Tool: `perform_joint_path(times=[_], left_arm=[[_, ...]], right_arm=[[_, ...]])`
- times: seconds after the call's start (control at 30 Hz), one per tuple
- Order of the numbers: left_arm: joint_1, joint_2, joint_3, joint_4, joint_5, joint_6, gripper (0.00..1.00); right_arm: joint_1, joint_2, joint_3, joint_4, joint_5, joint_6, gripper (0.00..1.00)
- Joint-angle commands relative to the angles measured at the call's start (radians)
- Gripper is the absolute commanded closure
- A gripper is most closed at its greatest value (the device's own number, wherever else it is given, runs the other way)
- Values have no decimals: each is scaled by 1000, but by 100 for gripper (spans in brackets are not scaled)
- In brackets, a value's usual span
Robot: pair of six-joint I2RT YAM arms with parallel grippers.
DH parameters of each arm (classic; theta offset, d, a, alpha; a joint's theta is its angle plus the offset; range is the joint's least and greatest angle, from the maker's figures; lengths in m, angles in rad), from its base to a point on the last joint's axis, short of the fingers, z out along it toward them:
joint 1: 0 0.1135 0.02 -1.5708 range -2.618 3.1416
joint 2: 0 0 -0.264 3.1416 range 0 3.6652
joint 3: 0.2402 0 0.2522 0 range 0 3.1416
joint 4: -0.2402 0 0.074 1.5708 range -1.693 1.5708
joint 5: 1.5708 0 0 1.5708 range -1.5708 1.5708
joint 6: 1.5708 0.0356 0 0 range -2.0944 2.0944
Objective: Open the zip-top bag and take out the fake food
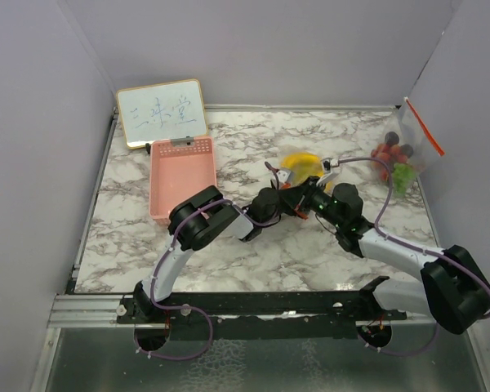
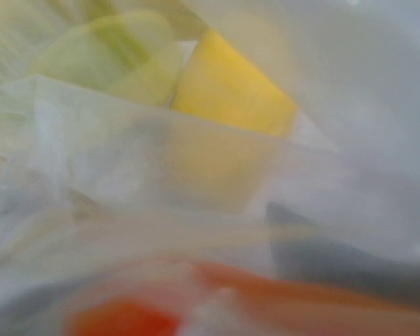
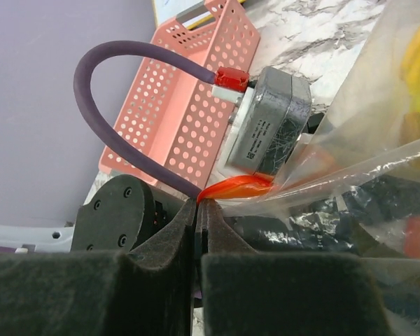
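Now hold right gripper (image 3: 197, 213) clamped shut on the zip-top bag (image 3: 364, 140) at its orange rim, just right of the pink basket (image 3: 189, 105). Spread of left gripper (image 1: 291, 186): cannot tell through blurred film; probably at the bag's mouth. Go slowly for the yellow fake food (image 2: 231, 91) inside, lifting without dragging the film or losing the rim.

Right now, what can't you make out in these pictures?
- Yellow piece: left wrist view, blurred through the bag; which fruit unclear.
- Spread of left gripper: hidden by blurred film.
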Motion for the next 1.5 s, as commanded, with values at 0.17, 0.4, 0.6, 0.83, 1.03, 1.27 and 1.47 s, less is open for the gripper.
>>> perform_joint_path(times=[0.17, 0.4, 0.6, 0.83, 1.03, 1.27, 1.47], left_arm=[[-65, -3, 35, -80, 4, 174, 77], [-64, -52, -15, -79, 19, 184, 87], [-59, -154, -147, -99, -1, 229, 88], [-40, -235, -261, -94, -20, 220, 85], [-31, -248, -271, -92, -17, 212, 72], [-27, -267, -303, -65, -20, 196, 51], [-23, -298, -333, -47, -22, 159, 37]], right_arm=[[41, -47, 86, -114, -155, -40, 98], [41, -108, 112, -275, -55, -122, 94], [15, -111, 273, -579, 283, -233, 42], [-85, -96, 277, -688, 450, -271, 27], [-112, -101, 221, -653, 421, -267, 26], [-169, -116, 211, -678, 420, -244, 27], [-310, -108, 145, -607, 255, -202, 29]])
